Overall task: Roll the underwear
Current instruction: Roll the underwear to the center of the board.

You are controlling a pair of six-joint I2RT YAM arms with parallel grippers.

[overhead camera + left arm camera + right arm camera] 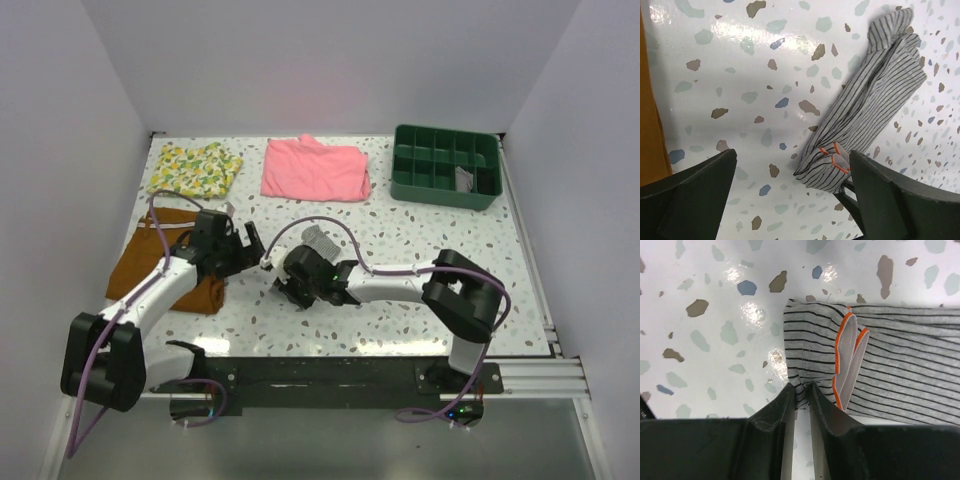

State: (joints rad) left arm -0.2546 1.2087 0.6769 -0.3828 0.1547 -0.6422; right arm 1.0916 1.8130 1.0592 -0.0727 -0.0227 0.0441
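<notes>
The worktop [740, 60] is smooth, glossy, stone-speckled stuff. The underwear [875, 100] is soft matt knit cloth. The right claw [801, 390] looks like matt black plastic.

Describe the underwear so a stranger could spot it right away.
On the speckled table, look near the middle, in front of the pink garment. The underwear is the small bundle there. It alone is grey with thin dark stripes and orange trim; the shorts to its left are brown.
</notes>
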